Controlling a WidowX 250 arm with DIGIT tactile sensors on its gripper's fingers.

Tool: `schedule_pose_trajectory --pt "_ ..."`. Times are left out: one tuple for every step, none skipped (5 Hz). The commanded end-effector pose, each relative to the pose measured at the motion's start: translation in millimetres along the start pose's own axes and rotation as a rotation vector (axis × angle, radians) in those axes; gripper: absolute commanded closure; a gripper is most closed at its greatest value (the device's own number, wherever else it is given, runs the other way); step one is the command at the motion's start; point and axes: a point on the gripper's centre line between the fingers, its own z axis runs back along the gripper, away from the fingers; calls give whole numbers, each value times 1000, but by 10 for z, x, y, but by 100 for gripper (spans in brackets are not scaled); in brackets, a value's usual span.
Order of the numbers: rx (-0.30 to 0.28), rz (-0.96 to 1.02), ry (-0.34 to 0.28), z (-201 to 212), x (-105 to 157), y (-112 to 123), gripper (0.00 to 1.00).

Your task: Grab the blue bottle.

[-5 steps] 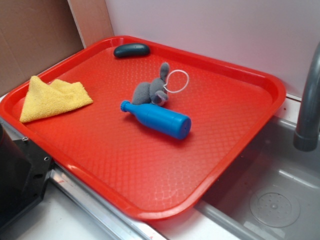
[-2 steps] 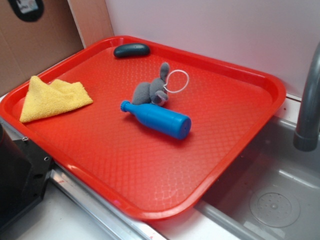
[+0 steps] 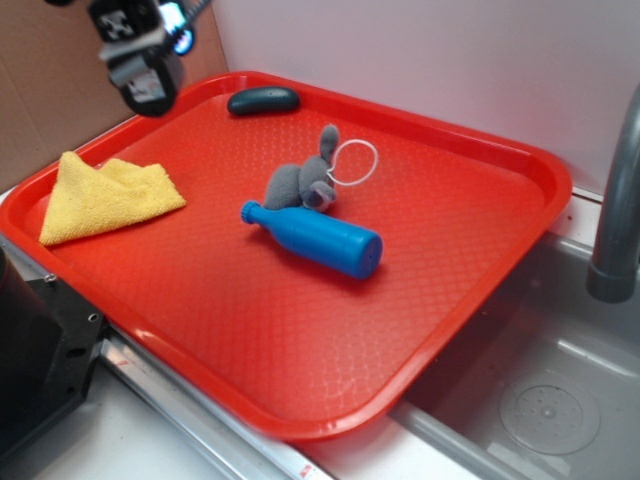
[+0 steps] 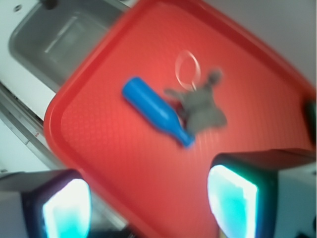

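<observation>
The blue bottle (image 3: 316,238) lies on its side in the middle of the red tray (image 3: 480,150), neck pointing left, touching a grey plush toy (image 3: 303,180) behind it. It also shows in the wrist view (image 4: 156,110), blurred, with the plush (image 4: 200,106) beside it. My gripper (image 3: 140,62) hangs high at the top left, above the tray's far left corner, well away from the bottle. In the wrist view the gripper (image 4: 148,206) is open and empty, with the red tray between its fingers.
A yellow cloth (image 3: 105,195) lies at the tray's left. A dark teal oval object (image 3: 263,99) sits at the far edge. A white ring (image 3: 352,162) lies by the plush. A sink (image 3: 550,400) and grey faucet (image 3: 620,210) are at the right.
My gripper has come into view from the top left and dropped lower toward the tray. The bottle, plush and cloth have not moved.
</observation>
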Motion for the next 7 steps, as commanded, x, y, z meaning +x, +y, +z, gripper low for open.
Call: schedule_pose_trajectory --pt "82 -266 -20 -428 289 22 0" --pt "43 -356 0 -715 328 106 0" --pt "-18 -437 -17 -974 324 105 0" --pt "-54 -518 -4 -1199 290 55 0" --pt "-47 -553 43 -1361 290 -12 0" --pt "-35 -575 60 -1445 265 -40 0" --pt "-36 -597 62 -1439 260 -25 100"
